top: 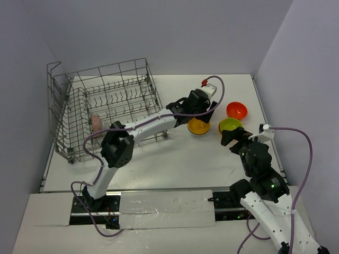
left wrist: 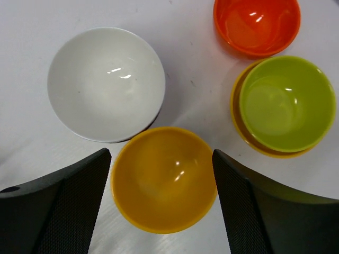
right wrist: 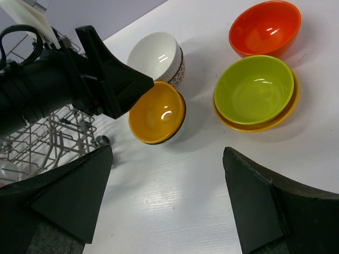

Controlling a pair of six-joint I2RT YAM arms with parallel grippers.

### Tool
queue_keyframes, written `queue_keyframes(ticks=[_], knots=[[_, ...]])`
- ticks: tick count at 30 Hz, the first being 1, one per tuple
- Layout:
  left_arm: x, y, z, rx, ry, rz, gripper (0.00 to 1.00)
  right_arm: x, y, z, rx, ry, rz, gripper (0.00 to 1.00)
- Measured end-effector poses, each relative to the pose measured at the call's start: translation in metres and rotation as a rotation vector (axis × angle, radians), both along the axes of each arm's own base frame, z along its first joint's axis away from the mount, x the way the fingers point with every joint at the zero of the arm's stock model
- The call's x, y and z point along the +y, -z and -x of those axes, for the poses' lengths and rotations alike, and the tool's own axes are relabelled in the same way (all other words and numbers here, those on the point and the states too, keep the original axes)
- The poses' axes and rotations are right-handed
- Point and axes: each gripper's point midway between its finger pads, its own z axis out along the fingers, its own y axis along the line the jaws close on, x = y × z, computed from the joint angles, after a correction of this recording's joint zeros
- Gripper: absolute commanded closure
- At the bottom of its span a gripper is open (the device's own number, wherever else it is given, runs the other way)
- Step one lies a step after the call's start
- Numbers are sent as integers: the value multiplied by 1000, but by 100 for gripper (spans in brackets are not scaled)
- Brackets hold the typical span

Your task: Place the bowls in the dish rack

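Amber bowl (left wrist: 164, 180) sits upright on the bench (top: 175, 164), just right of the dish rack's (top: 58, 106) near right corner. Left pincer (left wrist: 159, 156) is directly above it with its jaws apart, one finger on either side of the rim. Can't tell how high the fingers are over the rim or if they touch it. Nothing is gripped.

White bowl (left wrist: 106, 84) is upright, just beside the amber bowl on its far-left side. In the top view the left pincer mostly hides it. Lime bowl (left wrist: 286, 103) is to the right of the amber one, nested in a yellow bowl (right wrist: 288, 108) whose rim shows underneath. Red-orange bowl (left wrist: 257, 26) stands alone, far of the lime stack and close to it. All of these are on the right far part of the bench, outside the rack.

Right pincer (right wrist: 167, 153) hovers near of the bowl group with its jaws wide apart and nothing between them. The lime stack and amber bowl lie just beyond its fingertips.

The rack stands on the left far side. A pinkish bowl (top: 96, 121) is inside it, by the left wall.
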Motion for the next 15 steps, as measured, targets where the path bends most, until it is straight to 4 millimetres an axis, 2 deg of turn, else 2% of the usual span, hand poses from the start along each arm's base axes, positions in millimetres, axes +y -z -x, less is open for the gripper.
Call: queue_keyframes(ticks=[9, 12, 15], knots=[[-27, 3, 32, 128, -48, 128, 27, -2, 1, -1, 6, 18, -5, 8], [-35, 15, 38, 155, -52, 130, 29, -2, 1, -1, 5, 20, -5, 8], [-39, 40, 42, 189, -60, 102, 34, -2, 2, -1, 6, 21, -9, 8]])
